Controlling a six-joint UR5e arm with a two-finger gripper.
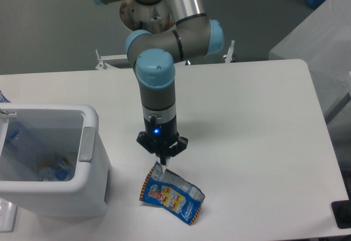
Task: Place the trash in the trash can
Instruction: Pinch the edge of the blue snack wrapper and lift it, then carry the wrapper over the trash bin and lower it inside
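Observation:
The snack wrapper, blue, yellow and orange with a silver foil edge, hangs from my gripper over the white table near the front. My gripper points down at a slant over the wrapper's upper left corner. Its fingers are together on the silver foil edge, and that corner is raised well off the table. The white trash can stands to the left of the gripper, with a grey handle tab on its near wall. Inside it lie a clear plastic shape, probably the bottle, and some bluish bits; no label shows.
The table's front edge runs just below the wrapper. A grey box stands beyond the table's right edge. A dark object sits at the front right corner. The arm's base is at the table's back edge.

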